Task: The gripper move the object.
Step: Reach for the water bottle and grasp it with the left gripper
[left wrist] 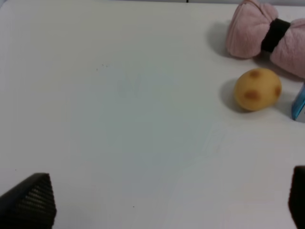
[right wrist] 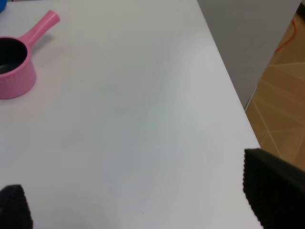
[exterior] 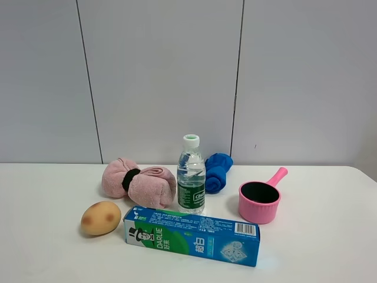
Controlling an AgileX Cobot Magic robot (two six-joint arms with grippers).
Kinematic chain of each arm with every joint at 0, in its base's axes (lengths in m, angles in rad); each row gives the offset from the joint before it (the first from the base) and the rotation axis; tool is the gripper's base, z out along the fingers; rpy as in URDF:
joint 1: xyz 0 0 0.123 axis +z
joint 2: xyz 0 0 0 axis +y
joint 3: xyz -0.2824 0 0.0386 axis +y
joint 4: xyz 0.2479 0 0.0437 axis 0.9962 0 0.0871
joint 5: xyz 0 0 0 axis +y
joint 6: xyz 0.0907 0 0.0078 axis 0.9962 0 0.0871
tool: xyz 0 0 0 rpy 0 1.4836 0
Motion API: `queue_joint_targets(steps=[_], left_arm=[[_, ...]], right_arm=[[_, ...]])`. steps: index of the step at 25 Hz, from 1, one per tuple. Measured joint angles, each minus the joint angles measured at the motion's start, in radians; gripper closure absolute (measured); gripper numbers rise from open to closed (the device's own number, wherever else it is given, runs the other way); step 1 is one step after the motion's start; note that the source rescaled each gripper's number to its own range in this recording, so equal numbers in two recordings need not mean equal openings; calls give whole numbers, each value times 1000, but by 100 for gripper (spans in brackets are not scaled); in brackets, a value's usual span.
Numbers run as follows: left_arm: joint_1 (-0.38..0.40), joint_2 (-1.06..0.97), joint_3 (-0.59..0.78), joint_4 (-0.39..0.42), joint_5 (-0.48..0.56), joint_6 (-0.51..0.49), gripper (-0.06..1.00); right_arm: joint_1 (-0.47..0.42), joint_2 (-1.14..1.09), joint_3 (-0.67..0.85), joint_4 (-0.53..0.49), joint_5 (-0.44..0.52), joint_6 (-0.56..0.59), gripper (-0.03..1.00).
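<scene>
The bottle [exterior: 191,175] stands upright near the middle of the table [exterior: 330,247], in the exterior view. Neither pincer shows in that view, and the bottle shows in neither wrist view, so both pincers are well apart from it.

The left pincer [left wrist: 162,200] is spread wide over bare table, with only its two dark fingertips [left wrist: 29,200] at the picture's borders. The right pincer [right wrist: 143,200] is also wide and holds nothing.

The bottle is clear, with a white cap, a dark green label and water inside. Seen from the high camera:
- A pink towel [exterior: 141,184] lies just beside it on the left.
- A blue cloth [exterior: 217,171] lies just behind it on the right.
- A long box [exterior: 191,234] lies flat in front of it.
- A potato [exterior: 101,217] sits at the left end of the box.
- A pink pot [exterior: 259,200] stands to the right, apart from the bottle.

The wall rises behind the table's back edge. In the right wrist view a broad bare stretch runs from the pot to the table's side edge, with wooden floor [right wrist: 286,86] beyond. The left wrist view shows open table beside the potato and towel.
</scene>
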Motion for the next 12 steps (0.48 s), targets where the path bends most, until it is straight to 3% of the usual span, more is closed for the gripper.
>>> queue_joint_targets(steps=[12], left_arm=[[0, 27, -21, -9, 1, 9, -6]], right_arm=[[0, 0, 0, 0, 0, 0, -3]])
